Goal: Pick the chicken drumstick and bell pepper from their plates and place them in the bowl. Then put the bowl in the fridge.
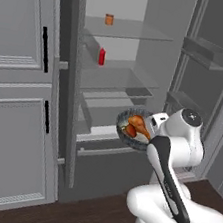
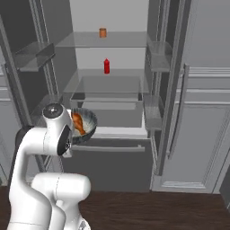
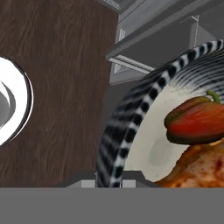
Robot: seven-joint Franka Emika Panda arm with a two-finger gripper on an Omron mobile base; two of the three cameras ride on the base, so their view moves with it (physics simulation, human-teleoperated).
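- Hand view: your pincer (image 3: 109, 183) is clamped on the rim of the grey speckled round bowl (image 3: 127, 131), with the dark red-orange bell pepper (image 3: 197, 122) and orange-brown chicken drumstick (image 3: 197, 168) inside it.
- Ahead of the pincer stands the open tall grey fridge (image 1: 113, 78); tilt the bowl while entering, and the food could roll out.

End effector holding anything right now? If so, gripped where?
Yes: the bowl, gripped at its rim, with the chicken drumstick and bell pepper inside, raised in front of the open fridge.

Dark wood-plank floor (image 1: 83, 213), grey panelled cabinet doors (image 1: 12, 93), black bar handles (image 1: 45, 49), possibly recessed panels.
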